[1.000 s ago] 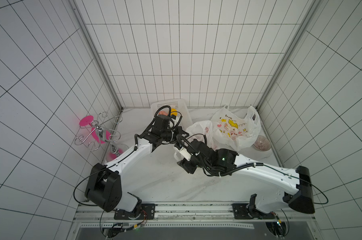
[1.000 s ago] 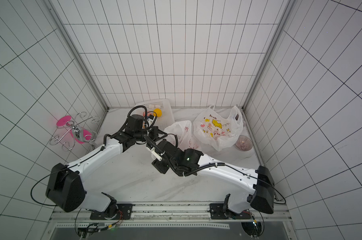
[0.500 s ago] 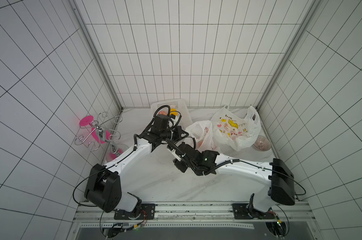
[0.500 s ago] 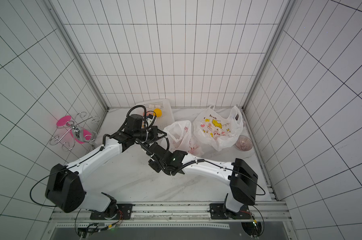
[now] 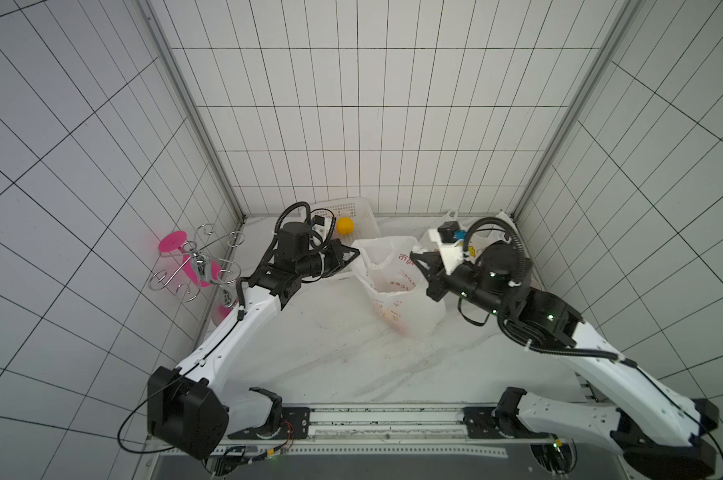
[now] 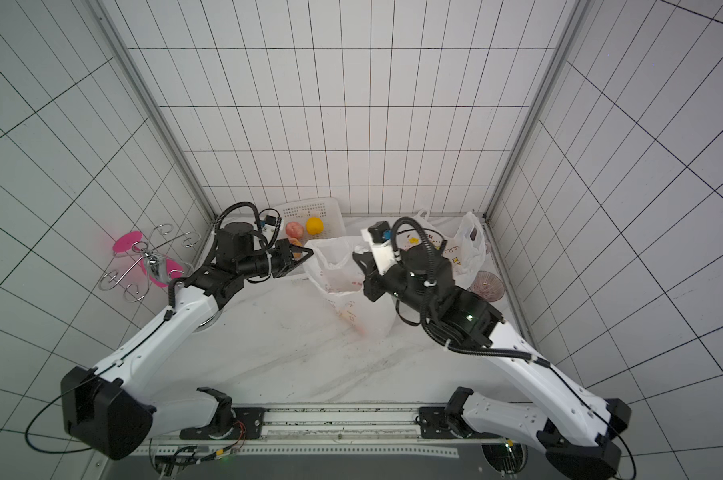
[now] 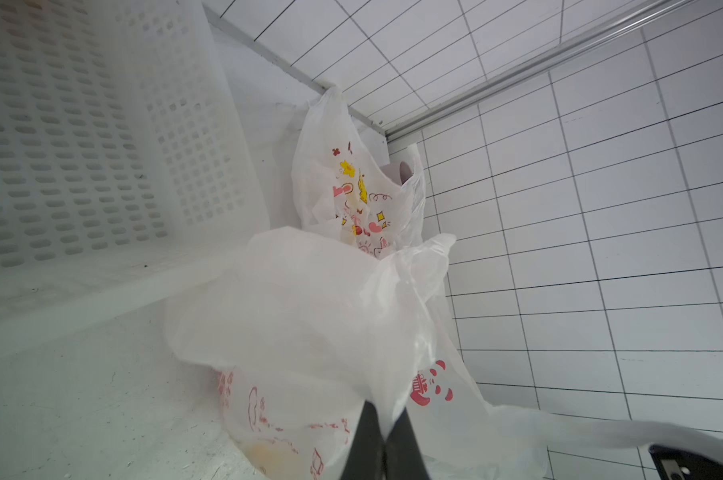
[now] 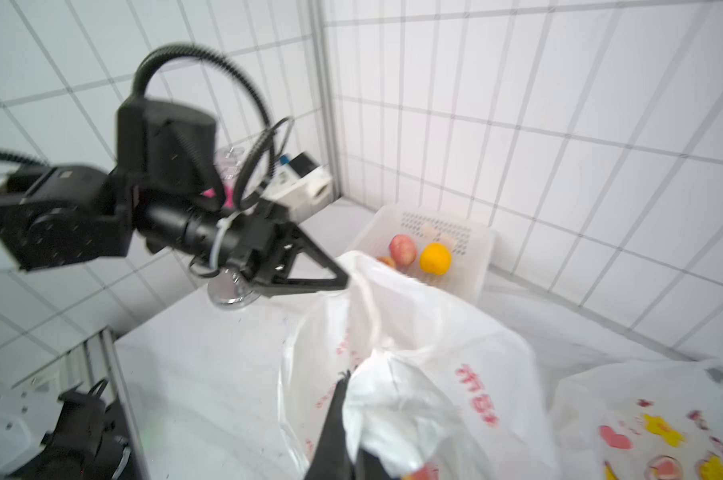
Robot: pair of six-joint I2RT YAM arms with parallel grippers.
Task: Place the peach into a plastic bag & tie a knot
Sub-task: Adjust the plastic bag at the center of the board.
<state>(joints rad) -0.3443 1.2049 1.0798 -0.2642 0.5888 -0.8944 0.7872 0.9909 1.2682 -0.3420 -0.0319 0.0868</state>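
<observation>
the plastic bag (image 5: 397, 282) sits in the middle of the table, toward the back, and its mouth faces up. low down inside it there is a soft orange-pink shape (image 5: 393, 324). i think that is the peach, so the peach part looks done.

the left gripper (image 5: 356, 262) is pinched tight on the bag's top edge on the left side. the left wrist view shows thin plastic squeezed between its two dark fingers (image 7: 368, 432). the right gripper (image 5: 414, 255) is also closed, and it pinches the top edge on the right side. in the right wrist view the plastic bunches up right at its tip.

so the bag hangs between the two grippers. the two held bits face each other in a line that goes straight across the table, left to right, with the open mouth in the gap. each arm is nearest to its own side.

the knot is not made yet. to tie it, i think the two held bits must come together and cross over the mouth.

a white basket (image 5: 364, 203) with an orange (image 5: 345, 225) is just behind the left gripper. another bag with pictures (image 6: 467, 249) is just behind the right one.
</observation>
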